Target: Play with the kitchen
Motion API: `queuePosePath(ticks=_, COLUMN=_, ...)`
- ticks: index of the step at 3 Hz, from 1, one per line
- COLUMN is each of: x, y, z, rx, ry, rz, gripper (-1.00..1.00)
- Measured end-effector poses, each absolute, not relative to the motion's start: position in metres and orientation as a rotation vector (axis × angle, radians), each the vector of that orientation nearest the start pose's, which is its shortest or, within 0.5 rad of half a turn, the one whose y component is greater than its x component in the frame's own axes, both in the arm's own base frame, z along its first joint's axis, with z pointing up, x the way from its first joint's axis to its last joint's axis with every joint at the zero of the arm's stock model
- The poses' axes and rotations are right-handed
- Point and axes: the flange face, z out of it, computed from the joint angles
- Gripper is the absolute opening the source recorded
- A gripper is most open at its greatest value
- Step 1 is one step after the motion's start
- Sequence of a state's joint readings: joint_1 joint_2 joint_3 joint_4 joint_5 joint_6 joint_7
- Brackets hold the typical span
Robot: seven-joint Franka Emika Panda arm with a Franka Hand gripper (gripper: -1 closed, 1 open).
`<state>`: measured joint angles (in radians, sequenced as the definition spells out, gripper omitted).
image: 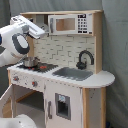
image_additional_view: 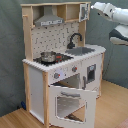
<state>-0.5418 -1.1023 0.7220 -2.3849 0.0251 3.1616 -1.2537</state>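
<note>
Arm (image: 17, 42) of white links at the first exterior view's left, large in the foreground, overlapping the upper left corner of the kitchen (image: 95, 60). Beside it on the counter, a small metal pot (image: 30, 62) standing on the black stovetop (image: 44, 66). Further right, a grey sink (image: 72, 73) set into the white counter, with a black curved faucet (image: 85, 59) upright at its far right corner. Above these, a pale tiled back wall and a microwave (image: 70, 23) on the top shelf. Below the sink, a white cabinet door (image: 61, 106) standing closed.

Seen in the second exterior view, the same toy on a wooden floor (image_additional_view: 12, 120) against a grey backdrop, filling the left and middle of the picture. Grey range hood (image_additional_view: 48, 20) at upper left, directly over the pot and stovetop. Low at the front, a white oven door (image_additional_view: 70, 102) swung out from its frame and tilted forward. Up at the right, the gripper (image_additional_view: 95, 6) just beside the microwave end of the top shelf, at shelf height, with the arm trailing off the second exterior view's right. Cannot tell how wide the gripper stands, nor whether anything is held.
</note>
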Motion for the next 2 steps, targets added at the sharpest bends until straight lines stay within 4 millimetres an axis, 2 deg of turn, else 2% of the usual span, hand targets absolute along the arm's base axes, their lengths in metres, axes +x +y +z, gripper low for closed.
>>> queuePosePath(ticks=2, x=0.293, y=0.274, z=0.73, rx=1.038, ry=1.07, rz=1.094, gripper=1.0)
